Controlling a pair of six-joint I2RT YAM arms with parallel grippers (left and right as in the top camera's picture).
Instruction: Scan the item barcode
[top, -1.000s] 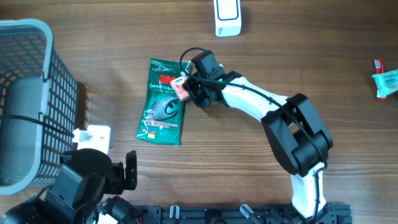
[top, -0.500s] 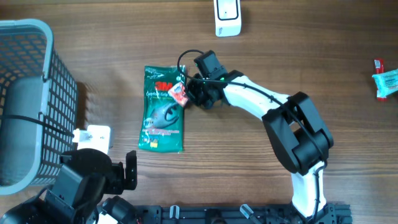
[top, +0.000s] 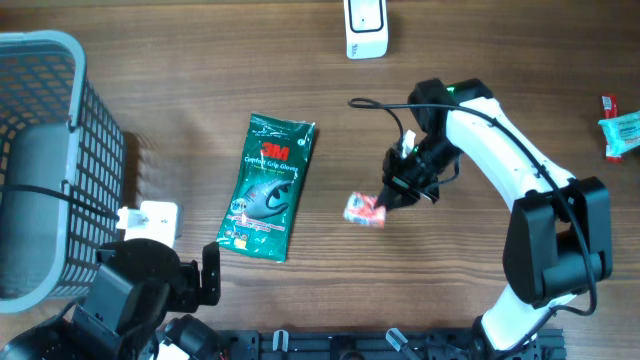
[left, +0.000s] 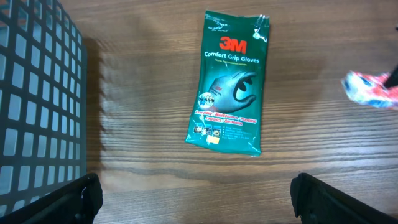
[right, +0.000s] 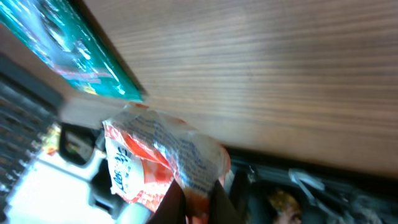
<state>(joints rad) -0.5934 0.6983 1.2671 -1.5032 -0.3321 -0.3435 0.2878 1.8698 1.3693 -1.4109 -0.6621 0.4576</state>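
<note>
- Pinching confirmed: the right gripper (top: 393, 196) has its fingers pressed together on one end of the small red-and-white crinkly plastic packet (top: 364, 210), just right of centre in the overhead frame.
- The packet's long axis runs roughly left-right in that frame, and its free end sticks out to the left of the fingers. Print shows on it in the right wrist view, but it is too blurred to make out a barcode.
- The packet hangs clear of the brown wood-grain table (top: 200, 90). I judge it to be lifted.
- Next out is the flat green foil 3M glove pack (top: 268, 187), left of the packet and apart from it. It lies face up, with its long axis near vertical and slightly tilted.
- Farther is the white box-shaped device (top: 365, 28) at the top edge, centre, which I judge to be the scanner.
  - It lies almost straight up-frame from the packet, well apart.
  - The coming move turns on this: the packet must travel up-frame, and probably be rotated so its printed face meets the device.
- The right arm is much nearer the device than the left arm.
- Farthest is the left gripper (left: 198, 193), with fingers spread wide and holding nothing. It sits in the lower left corner of the overhead frame, beside the grey plastic mesh basket (top: 60, 60).
</note>
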